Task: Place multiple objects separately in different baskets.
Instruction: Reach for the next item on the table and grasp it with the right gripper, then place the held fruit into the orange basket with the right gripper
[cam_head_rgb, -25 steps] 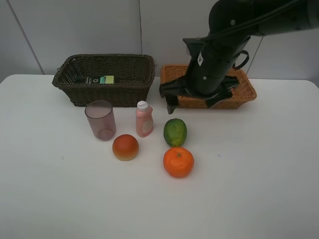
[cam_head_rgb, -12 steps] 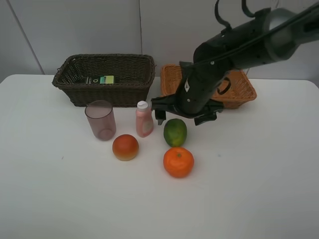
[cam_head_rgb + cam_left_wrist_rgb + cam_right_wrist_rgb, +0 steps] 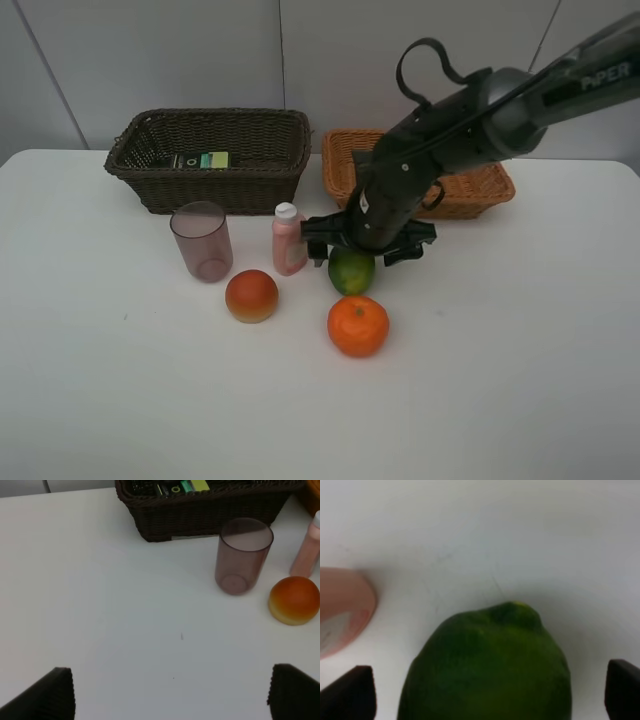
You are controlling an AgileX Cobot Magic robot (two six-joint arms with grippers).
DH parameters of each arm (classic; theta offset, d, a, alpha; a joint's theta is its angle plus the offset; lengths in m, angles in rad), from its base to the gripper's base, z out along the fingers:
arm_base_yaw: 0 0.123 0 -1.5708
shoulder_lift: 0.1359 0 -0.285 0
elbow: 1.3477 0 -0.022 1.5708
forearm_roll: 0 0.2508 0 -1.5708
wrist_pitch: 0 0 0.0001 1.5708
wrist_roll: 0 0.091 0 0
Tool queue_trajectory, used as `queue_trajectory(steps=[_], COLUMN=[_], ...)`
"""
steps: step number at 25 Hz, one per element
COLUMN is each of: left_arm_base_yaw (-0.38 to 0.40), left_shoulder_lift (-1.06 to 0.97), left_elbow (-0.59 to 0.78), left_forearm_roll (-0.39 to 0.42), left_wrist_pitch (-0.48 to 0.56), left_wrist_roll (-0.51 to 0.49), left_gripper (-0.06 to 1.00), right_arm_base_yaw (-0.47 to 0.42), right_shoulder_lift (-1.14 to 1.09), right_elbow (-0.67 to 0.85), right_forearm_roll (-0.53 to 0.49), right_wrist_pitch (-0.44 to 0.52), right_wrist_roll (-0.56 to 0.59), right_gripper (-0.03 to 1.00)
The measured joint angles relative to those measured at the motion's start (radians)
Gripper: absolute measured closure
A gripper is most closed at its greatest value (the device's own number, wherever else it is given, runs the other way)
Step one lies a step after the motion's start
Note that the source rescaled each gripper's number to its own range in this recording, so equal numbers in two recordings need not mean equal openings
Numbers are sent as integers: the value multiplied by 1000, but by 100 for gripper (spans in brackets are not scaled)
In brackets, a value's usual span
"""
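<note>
Step in hand: picking up green round fruit (image 3: 352, 272). Fruit sitting on counter (image 3: 520, 350), just beside pink bottle (image 3: 289, 240), near orange (image 3: 358, 326).

Right gripper (image 3: 357, 254) hovering low over fruit, jaws spread wide, one flanking each side, gripping nothing. Left gripper (image 3: 172, 695) hanging over bare counter, likewise spread and holding nothing.

Next move probably calling for: lowering a little, closing evenly across fruit's widest part, keeping finger clear of bottle, then lifting toward light basket (image 3: 480, 190), which is standing nearest.
</note>
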Motion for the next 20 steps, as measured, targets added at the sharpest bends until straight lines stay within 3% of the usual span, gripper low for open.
queue_trajectory(steps=[4,6,8,10,20], left_arm_base_yaw=[0,0,0,0,0], left_shoulder_lift=[0,0,0,0,0], left_elbow=[0,0,0,0,1], left_forearm_roll=[0,0,0,0,0], left_wrist_pitch=[0,0,0,0,0], left_wrist_roll=[0,0,0,0,0], left_gripper=[-6,-6,-6,-6,-6], right_arm_base_yaw=[0,0,0,0,0], right_shoulder_lift=[26,40,51,55,55], right_elbow=[0,0,0,0,0], right_forearm_roll=[-1,-1,-5,-5,-4], right_wrist_pitch=[-16,-18,-17,-21,-21], right_wrist_roll=[0,0,0,1,1], right_gripper=[-2,5,24,51,51])
